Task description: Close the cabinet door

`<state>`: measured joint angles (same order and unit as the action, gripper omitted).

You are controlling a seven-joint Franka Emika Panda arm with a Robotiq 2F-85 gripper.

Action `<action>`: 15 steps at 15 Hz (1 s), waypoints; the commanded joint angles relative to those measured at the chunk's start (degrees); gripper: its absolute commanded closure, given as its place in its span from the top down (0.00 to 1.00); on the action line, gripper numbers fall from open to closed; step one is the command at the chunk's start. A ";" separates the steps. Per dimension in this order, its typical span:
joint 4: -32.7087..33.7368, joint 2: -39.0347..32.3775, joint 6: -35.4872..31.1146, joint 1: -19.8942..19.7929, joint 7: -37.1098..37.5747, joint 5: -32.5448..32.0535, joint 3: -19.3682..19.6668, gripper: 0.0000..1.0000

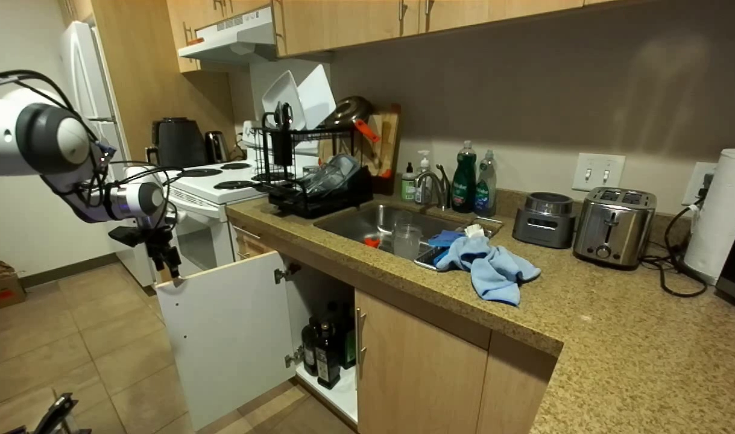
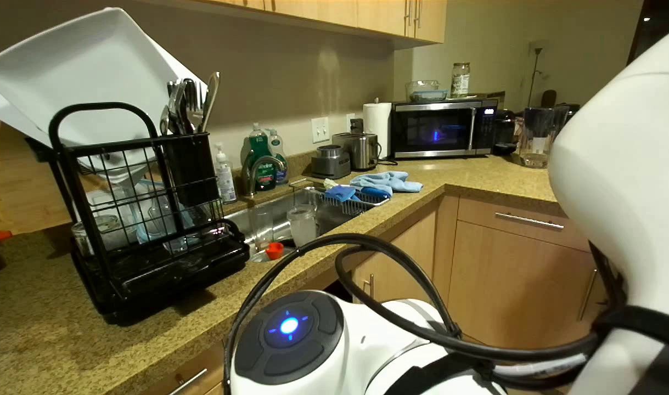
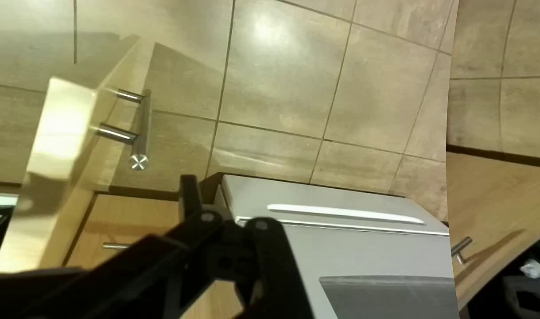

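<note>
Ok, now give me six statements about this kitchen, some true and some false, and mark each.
The cabinet door stands open. True.
The gripper is clamped around the bar handle. False: in the wrist view, the gripper is apart from the bar handle.
Dark bottles stand inside the cabinet. True.
The light blue cloth hangs from the oven. False: the light blue cloth lies on the countertop at the edge of the sink.
The toaster stands between the gray appliance base and the paper towel roll. True.
The white plates lie in the sink. False: the white plates are propped in the dish rack.
</note>
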<state>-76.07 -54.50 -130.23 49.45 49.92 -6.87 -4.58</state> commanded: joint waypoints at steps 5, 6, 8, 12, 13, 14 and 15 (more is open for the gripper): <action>6.20 -4.30 6.24 2.68 10.28 1.85 2.02 1.00; 5.80 -4.38 6.42 2.35 11.22 1.58 1.54 1.00; 5.30 -4.69 6.48 1.79 11.99 1.85 1.08 1.00; 4.01 -5.36 5.18 1.05 12.25 1.79 0.89 1.00; 3.63 -5.42 5.21 0.99 12.55 1.63 1.14 1.00; 2.82 -5.22 4.91 0.65 12.74 1.71 1.26 1.00; 2.26 -5.11 4.80 0.41 13.08 1.77 1.41 1.00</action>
<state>-71.48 -60.57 -125.25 50.81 61.46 -6.27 -3.29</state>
